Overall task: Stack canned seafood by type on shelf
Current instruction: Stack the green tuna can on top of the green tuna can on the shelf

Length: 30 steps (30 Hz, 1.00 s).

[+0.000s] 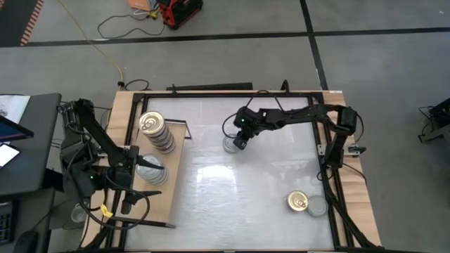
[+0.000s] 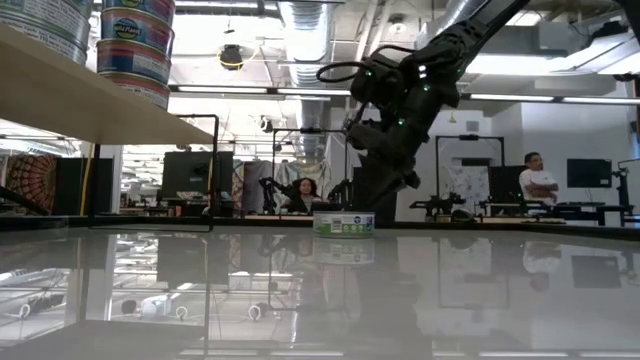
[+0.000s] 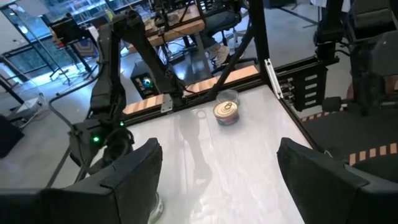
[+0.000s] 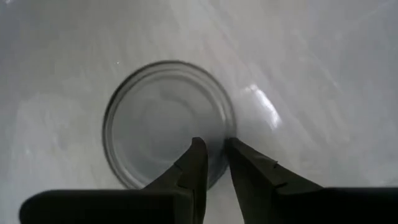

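Silver-topped tin (image 4: 166, 121) flat on the desk (image 1: 239, 197), well apart from the shelf (image 1: 163, 184); right tool (image 4: 214, 163) narrowed, just above it, not yet holding it; rigid, smooth, probably slippery, best taken across the wall.
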Each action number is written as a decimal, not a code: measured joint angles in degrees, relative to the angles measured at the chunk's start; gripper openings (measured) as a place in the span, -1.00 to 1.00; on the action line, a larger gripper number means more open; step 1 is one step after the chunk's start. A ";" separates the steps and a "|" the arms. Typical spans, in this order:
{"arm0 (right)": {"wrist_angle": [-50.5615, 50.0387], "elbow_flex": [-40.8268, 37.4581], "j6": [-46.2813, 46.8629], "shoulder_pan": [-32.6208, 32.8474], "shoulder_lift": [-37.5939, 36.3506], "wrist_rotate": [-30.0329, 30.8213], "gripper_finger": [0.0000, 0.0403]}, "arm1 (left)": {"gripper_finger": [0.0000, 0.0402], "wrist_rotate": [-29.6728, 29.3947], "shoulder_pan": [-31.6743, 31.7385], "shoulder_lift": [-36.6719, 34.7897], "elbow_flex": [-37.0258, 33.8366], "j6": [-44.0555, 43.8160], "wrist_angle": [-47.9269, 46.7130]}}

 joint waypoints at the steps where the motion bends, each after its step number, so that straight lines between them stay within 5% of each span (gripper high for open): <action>1: 0.45 -0.18 0.30 -0.15 -0.02 -0.03 -0.48 | 0.53 -0.07 0.00 0.00 0.00 -0.03 -0.01; 11: 0.16 -2.34 1.58 -1.02 -0.07 0.08 -0.53 | 0.53 -0.10 0.00 -0.01 0.00 -0.78 0.03; 20: -4.22 -2.29 4.48 -3.44 -0.17 1.08 -0.94 | 0.53 -0.26 0.02 -0.02 0.00 -0.77 0.08; 30: -7.48 -2.53 6.56 -5.89 -1.46 5.78 -0.84 | 0.53 -0.86 0.25 -0.02 0.00 -0.17 0.11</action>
